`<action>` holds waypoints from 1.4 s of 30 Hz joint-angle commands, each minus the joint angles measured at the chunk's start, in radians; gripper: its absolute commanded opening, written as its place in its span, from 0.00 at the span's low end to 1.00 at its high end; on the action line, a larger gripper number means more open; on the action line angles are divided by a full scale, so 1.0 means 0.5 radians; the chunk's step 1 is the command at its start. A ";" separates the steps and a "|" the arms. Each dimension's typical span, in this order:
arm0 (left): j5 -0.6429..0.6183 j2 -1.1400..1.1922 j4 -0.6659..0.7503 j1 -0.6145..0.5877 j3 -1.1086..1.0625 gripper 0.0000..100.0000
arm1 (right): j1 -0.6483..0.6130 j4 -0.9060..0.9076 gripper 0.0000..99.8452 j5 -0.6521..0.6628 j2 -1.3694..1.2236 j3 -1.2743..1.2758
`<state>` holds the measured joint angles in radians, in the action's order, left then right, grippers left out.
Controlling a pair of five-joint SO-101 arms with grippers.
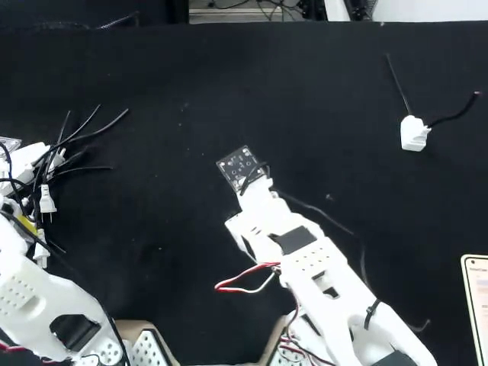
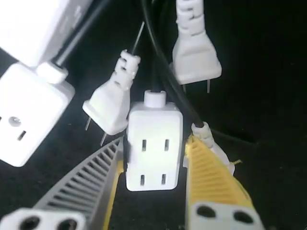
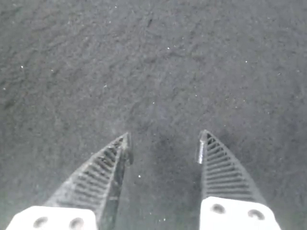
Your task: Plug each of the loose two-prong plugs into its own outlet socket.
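Observation:
My left gripper [image 2: 155, 143] is part open around a white outlet socket [image 2: 153, 158] with two pairs of slots, which lies between the grey and yellow fingers [image 2: 211, 177]. Two loose white two-prong plugs lie just beyond it, one [image 2: 111, 103] tilted with its prongs toward me, the other [image 2: 195, 53] farther off. Another white socket block [image 2: 28, 112] lies beside them. In the high view this cluster [image 1: 42, 183] sits at the table's far left. A separate white socket [image 1: 414, 133] on a black cord lies at the far right. My right gripper [image 3: 163, 146] hangs open over bare black cloth mid-table.
Black cords [image 1: 84, 133] fan out from the left cluster. The right arm [image 1: 305, 259] stretches from the front edge to the table's middle, with red and white wires beside it. A phone lies at the right edge.

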<state>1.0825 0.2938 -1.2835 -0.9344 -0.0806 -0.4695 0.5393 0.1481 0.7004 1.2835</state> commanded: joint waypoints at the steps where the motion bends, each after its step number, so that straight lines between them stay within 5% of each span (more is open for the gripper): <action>1: 0.025 -0.012 -0.025 -0.011 0.097 0.21 | -0.018 -0.043 0.22 -0.006 0.057 -0.008; 26: 0.175 -0.037 0.083 -0.057 -0.235 0.20 | -0.018 -0.043 0.22 -0.006 0.057 -0.005; 31: 0.172 -0.181 -0.282 -0.048 -0.103 0.02 | -0.018 -0.043 0.22 -0.006 0.057 -0.005; 38: 0.157 -0.635 -0.816 0.078 0.069 0.03 | -0.018 -0.043 0.22 -0.006 0.057 -0.005; 42: -0.101 -0.988 -0.859 0.106 0.204 0.03 | -0.015 -0.043 0.22 -0.006 0.057 -0.005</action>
<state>1.1193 -0.0422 -1.6870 -0.9022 -0.0760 -0.4695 0.5393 0.1481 0.7004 1.2835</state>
